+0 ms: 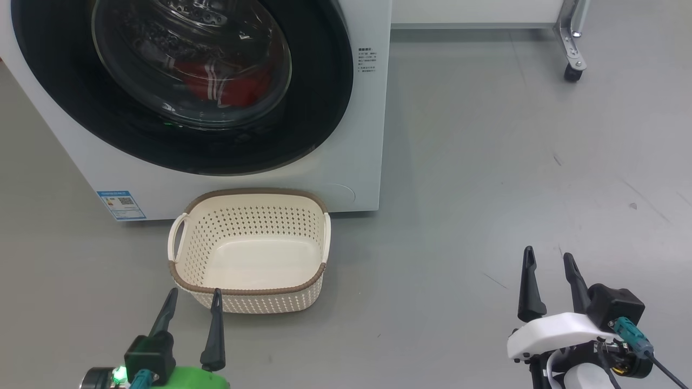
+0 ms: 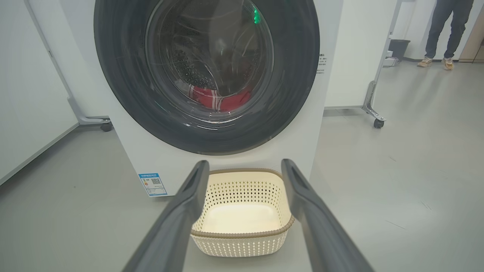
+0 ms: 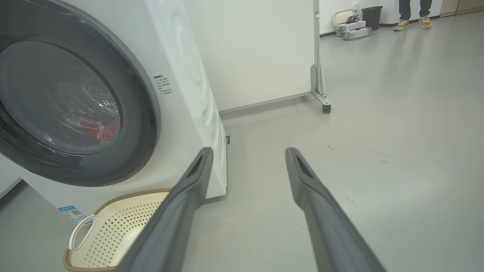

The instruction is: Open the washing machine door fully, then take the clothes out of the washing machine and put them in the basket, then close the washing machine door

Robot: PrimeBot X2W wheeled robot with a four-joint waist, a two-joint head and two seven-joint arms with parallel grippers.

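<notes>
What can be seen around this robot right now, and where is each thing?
washing machine: one, white, on the floor ahead
washing machine door: one, black rim with clear glass, shut on the machine's front
clothes: number unclear, red with white stripes, inside the drum behind the glass
basket: one, cream with brown rim, empty, on the floor before the machine
label: one, blue, low on the machine's front
wheeled panels: two, white, behind the machine on either side
bin: one, dark, far back by the wall
person: one, legs in dark trousers, standing far back
left tool: one, dark fingers, open, by the basket's near edge
right tool: one, dark fingers, open, above bare floor to the right
</notes>
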